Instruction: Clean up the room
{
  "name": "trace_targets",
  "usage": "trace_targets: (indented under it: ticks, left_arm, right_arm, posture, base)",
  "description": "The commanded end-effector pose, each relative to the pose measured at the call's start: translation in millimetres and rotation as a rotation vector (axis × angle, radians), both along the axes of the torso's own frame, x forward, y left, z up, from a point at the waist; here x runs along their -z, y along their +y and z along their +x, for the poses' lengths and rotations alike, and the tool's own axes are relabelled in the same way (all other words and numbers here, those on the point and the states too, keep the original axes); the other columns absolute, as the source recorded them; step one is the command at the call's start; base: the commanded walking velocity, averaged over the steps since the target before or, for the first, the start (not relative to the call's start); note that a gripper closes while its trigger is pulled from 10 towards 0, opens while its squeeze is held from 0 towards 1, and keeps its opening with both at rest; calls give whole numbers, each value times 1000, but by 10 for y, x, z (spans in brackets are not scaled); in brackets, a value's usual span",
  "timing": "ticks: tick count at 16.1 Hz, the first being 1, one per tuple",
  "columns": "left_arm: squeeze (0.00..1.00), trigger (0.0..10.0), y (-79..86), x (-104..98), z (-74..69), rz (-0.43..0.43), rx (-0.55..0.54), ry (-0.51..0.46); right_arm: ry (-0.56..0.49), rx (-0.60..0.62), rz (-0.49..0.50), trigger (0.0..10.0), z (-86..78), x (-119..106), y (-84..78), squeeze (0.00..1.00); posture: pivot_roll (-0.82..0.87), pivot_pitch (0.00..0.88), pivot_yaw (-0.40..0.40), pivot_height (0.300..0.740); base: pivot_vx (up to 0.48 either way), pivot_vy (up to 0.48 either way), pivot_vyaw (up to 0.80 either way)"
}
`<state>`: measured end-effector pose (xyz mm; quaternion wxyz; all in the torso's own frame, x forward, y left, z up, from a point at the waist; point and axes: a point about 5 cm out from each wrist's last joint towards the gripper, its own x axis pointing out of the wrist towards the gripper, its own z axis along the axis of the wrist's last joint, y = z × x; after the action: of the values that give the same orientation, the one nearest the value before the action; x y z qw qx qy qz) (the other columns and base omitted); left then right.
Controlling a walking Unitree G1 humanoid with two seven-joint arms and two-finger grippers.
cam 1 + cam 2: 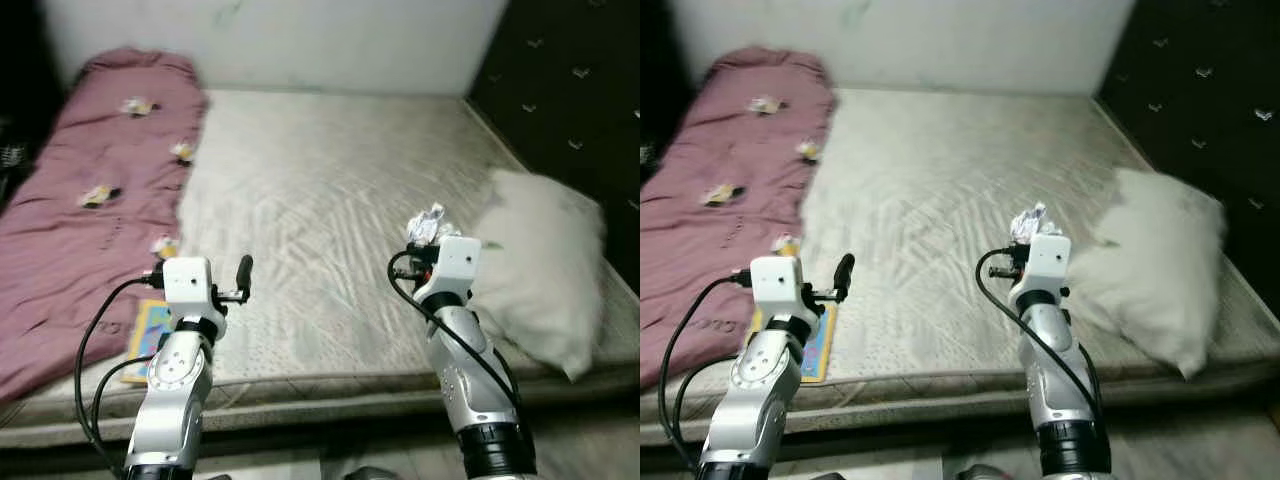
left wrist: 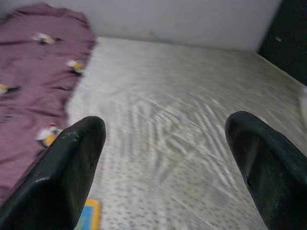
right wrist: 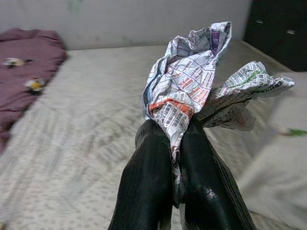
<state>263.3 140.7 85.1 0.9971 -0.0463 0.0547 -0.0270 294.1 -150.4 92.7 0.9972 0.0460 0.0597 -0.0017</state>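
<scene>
Risk: the crumpled newspaper (image 3: 192,86) is pinched only at its lower folds by the right end effector (image 3: 175,158), so a thin sheet could tear or slide free during carriage, likeliest if the arm swings or the loose upper part catches on the white pillow (image 1: 545,265) just beside it. Item, crumpled newspaper: printed sheet, white ground with red, purple and green blocks of small text, bunched into an irregular fan with one wing jutting sideways; light, limp, easily deformed. Location: held above the bare mattress (image 1: 330,200), near the pillow, clear of the surface. Right end effector: fingers closed tight together on the paper. Left end effector (image 2: 168,148): fingers spread wide, holding nothing, hovering over the mattress near the maroon blanket (image 1: 100,180). Also present: a colourful flat book (image 1: 815,345) at the mattress edge by the left arm.
</scene>
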Motion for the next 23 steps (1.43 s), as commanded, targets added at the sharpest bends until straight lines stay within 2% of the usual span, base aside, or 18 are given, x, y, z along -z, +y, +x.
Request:
trace_targets:
  ticks: [1, 5, 11, 15, 16, 18, 19, 21, 23]
  left_arm:
    - [0, 10000, -54, -2, 5, -4, 11, 3]
    - [0, 10000, -52, -16, 25, -2, 16, -2]
    - [0, 10000, -66, -10, 26, -6, 17, 3]
    - [0, 10000, -65, -6, 31, -5, 12, 8]
    - [0, 10000, -66, -5, 35, -4, 12, 9]
    - [0, 10000, -64, -5, 40, 0, 11, 8]
    - [0, 10000, -61, -4, 39, 2, 10, 7]
    - [0, 10000, -51, -2, 36, 5, 4, 8]
    - [0, 10000, -50, -1, 34, 10, 9, 9]
  right_arm:
    - [21, 21, -6, 10000, -9, 32, -59, 0]
    - [34, 13, -5, 10000, 1, 50, -18, 0]
    - [26, 2, -14, 10000, 38, 27, -9, 0]
    - [16, -22, -3, 10000, 26, 20, 52, 0]
    - [8, -40, -28, 10000, 27, 10, 67, 0]
    - [3, -60, -34, 10000, 22, 10, 101, 0]
    - [-3, -67, -70, 10000, 22, 6, 105, 0]
    - [-2, -66, -60, 10000, 20, 11, 114, 0]
    - [-5, -85, -49, 10000, 20, 7, 138, 0]
  posture:
    - [-32, 0, -58, 740]
    - [-32, 0, -55, 740]
    - [-38, 0, -51, 740]
    - [-39, 0, -52, 740]
    - [-38, 0, -51, 740]
    - [-38, 0, -48, 740]
    - [-39, 0, -48, 740]
    - [-39, 0, -44, 740]
    - [-37, 0, -44, 740]
  base:
    - [0, 480, -500]
    - [0, 306, 0]
    - [0, 480, 0]
    - [0, 480, 0]
    - [0, 480, 0]
    - [0, 480, 519]
    - [0, 480, 0]
    - [0, 480, 0]
    - [0, 480, 800]
